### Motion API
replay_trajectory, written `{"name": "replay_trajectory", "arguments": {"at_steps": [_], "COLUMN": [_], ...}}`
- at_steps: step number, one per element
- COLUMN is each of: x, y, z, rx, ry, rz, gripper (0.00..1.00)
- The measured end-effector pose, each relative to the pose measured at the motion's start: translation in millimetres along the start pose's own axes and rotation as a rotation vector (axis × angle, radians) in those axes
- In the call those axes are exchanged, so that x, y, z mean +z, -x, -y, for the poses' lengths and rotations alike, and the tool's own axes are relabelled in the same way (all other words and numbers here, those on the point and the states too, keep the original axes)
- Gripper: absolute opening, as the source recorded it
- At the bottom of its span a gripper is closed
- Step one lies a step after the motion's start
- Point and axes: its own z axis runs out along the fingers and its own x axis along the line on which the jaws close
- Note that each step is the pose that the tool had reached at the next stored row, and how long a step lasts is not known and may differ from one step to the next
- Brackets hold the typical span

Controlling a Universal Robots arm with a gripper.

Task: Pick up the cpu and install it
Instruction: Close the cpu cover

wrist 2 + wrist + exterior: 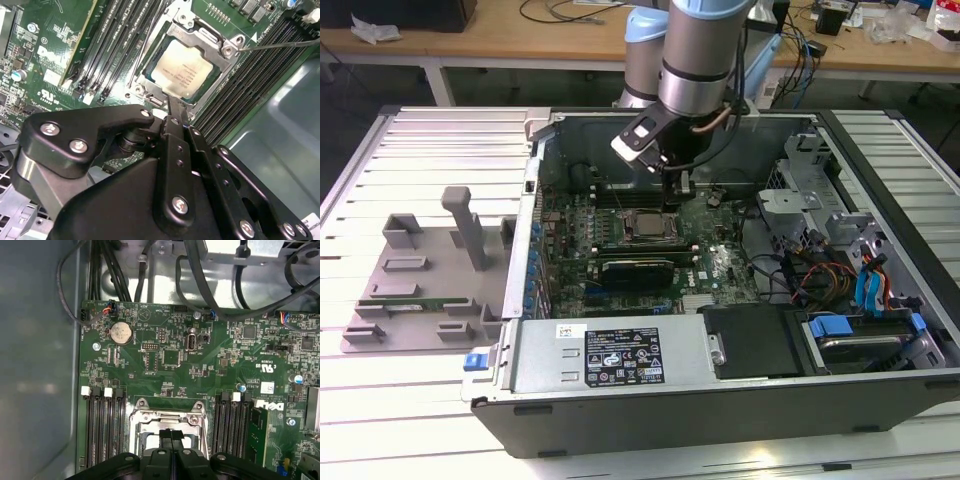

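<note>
gripper: the fingers (172, 117) are clenched tight together with nothing between them, and the gripper (173, 104) points down into the open computer case (720, 425)
gripper position: in the second wrist view its tip sits at the edge of the socket frame (227, 47), just beside the cpu; i cannot tell whether it touches
cpu: the cpu (184, 67) lies flat inside the socket with its silver top facing up, and nothing grips it
cpu in the exterior view: a pale square on the motherboard (720, 262), just below the arm's end and above the black graphics card (637, 270)
socket surroundings: rows of black memory slots (117, 47) run along both sides of the socket
first wrist view: the closed fingertips hang over the socket, and a round coin battery (120, 333) sits further up the green board
case: it lies on its side with the cover off, on a slatted metal table (400, 410)
grey tray: the grey tray (420, 275) rests on the table at the exterior view's left, well apart from the gripper
cables: black cables (210, 295) run across the case wall past the board's edge
</note>
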Motion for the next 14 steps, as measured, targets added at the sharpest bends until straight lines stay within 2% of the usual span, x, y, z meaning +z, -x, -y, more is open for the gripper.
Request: {"name": "replay_trajectory", "arguments": {"at_steps": [14], "x": [7.4], "y": [-0.4], "z": [6.4], "rx": [0.000], "ry": [0.0000], "rz": [-0.0001], "gripper": [0.11]}}
